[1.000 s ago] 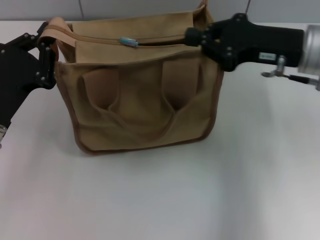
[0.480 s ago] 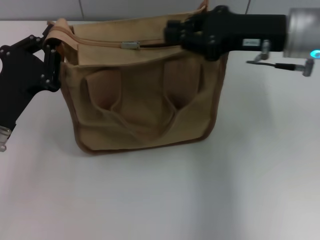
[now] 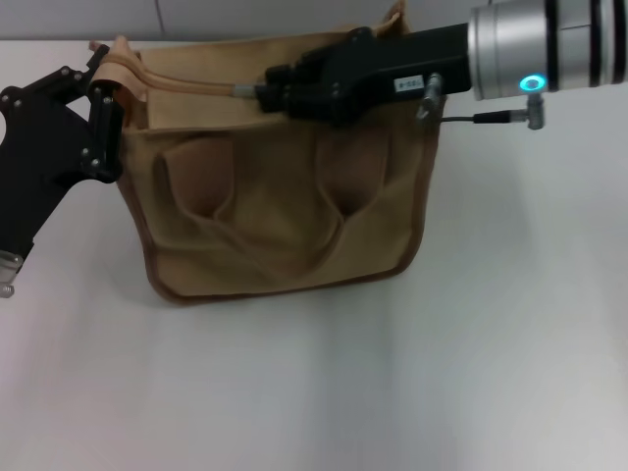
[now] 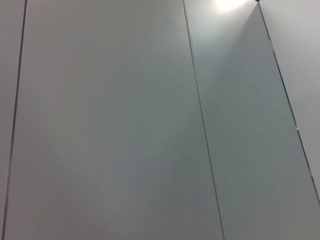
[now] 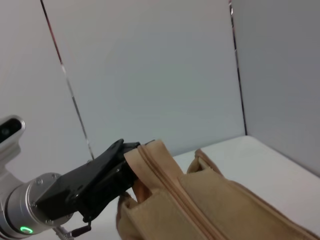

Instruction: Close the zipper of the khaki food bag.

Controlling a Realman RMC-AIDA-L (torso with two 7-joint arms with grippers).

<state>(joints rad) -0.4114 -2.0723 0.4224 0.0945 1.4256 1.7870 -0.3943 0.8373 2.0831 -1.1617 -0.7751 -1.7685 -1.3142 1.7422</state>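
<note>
The khaki food bag stands upright on the white table in the head view, its handles hanging down the front. Its zipper runs along the top seam, and the small silver pull tab shows near the middle. My right gripper reaches in from the right above the seam, its tip right at the pull tab. My left gripper is shut on the bag's left end flap. The right wrist view shows that left gripper pinching the bag at the end of the zipper.
The white table spreads in front of and to the right of the bag. A grey panelled wall fills the left wrist view. The right arm's silver wrist with a lit ring hangs to the right of the bag's right end.
My right gripper has travelled left along the top seam, from the bag's right end to the pull tab. The left gripper keeps its hold and has barely shifted.
</note>
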